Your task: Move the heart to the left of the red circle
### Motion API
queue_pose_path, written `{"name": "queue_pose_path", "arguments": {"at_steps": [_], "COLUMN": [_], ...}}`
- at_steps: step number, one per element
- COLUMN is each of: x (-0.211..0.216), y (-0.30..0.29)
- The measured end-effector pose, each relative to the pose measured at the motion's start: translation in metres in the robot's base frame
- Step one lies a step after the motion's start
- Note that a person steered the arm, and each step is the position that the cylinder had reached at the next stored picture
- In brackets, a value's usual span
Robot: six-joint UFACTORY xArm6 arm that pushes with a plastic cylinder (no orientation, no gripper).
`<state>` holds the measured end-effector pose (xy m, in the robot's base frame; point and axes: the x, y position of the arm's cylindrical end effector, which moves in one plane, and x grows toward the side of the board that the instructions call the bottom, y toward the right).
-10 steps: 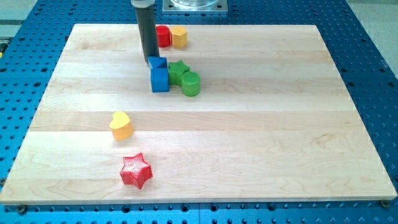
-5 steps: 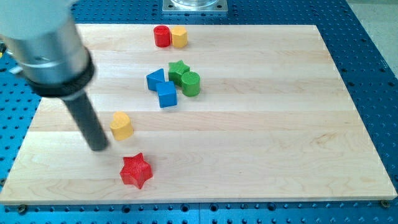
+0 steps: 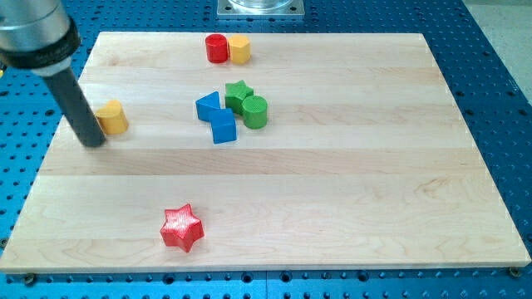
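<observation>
Wooden board on blue pegboard | yellow heart had slid up and leftward in half a second, now touching my tip near the left edge | no jaws on this rod | red circle lay well up-right; bare board left of it.

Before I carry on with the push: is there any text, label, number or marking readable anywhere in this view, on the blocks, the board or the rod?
None: no readable text, number or label shows in this view.
Blocks: the yellow heart, red circle and red star carry plain ribbed surfaces only.
Wooden board: bare wood grain.
Rod, down to my tip: plain dark surface, just left of the heart.
</observation>
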<state>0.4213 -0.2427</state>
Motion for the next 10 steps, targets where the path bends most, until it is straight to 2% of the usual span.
{"name": "queue_pose_path", "arguments": {"at_steps": [1,2,3,4,5,6,10], "x": [-0.064,-0.077,-0.047,-0.034,-0.083,-0.107,-0.160], "y": [0.049,0.071,0.066,0.105,0.127,0.150,0.101]}}
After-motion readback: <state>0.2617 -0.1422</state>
